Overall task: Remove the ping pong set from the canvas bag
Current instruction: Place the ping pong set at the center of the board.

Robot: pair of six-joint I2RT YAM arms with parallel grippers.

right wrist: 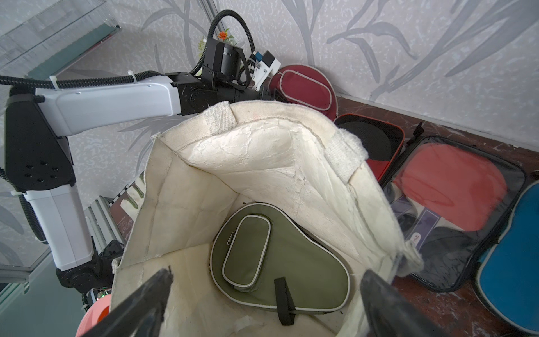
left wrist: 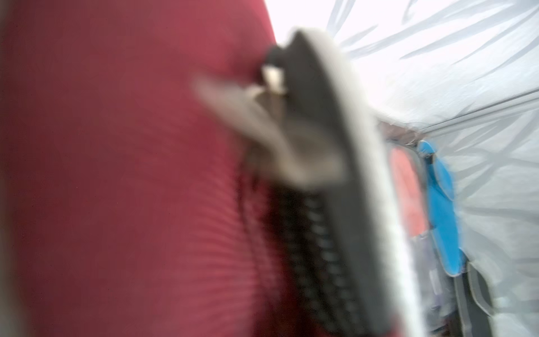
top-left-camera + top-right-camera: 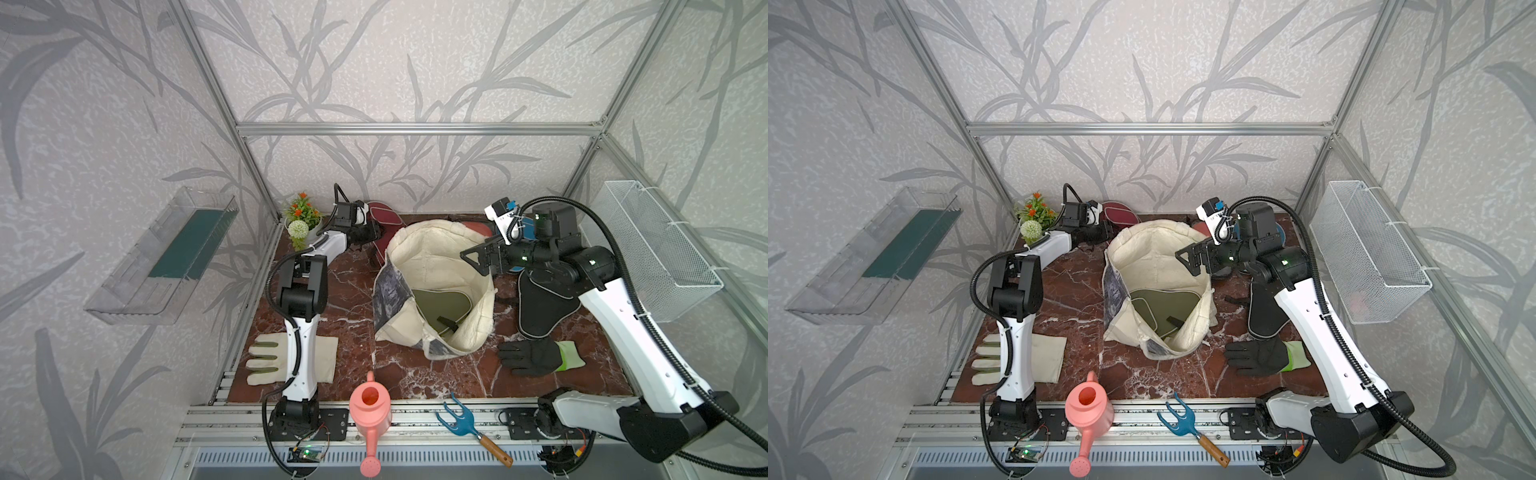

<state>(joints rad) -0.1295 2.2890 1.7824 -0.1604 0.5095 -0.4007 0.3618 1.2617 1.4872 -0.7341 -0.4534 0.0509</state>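
Right wrist view looks down into the open canvas bag (image 1: 175,189), where the olive case (image 1: 291,262) lies flat on the cream bottom, the only piece of the ping pong set inside. The right gripper (image 1: 268,274) hangs above the bag's mouth with its jaws spread wide and nothing between them; both black fingers (image 1: 145,303) frame the olive case from above without touching it. In both top views the bag stands upright near the middle of the marble table (image 3: 353,291), mouth gaping. Out on the table behind the bag lie a black box (image 1: 376,140) with red trim, a clear-fronted case (image 1: 452,198) showing a red paddle, and a blue case (image 1: 513,262). A black case (image 3: 540,307) rests to the right of the bag, partly under the right arm. The maroon case (image 3: 384,216) sits at the back wall, left of the bag, and the left gripper (image 3: 368,235) is right at it. Left wrist view is blurred and filled by maroon fabric and a zip, so I cannot tell whether those jaws grip the case or stand apart.
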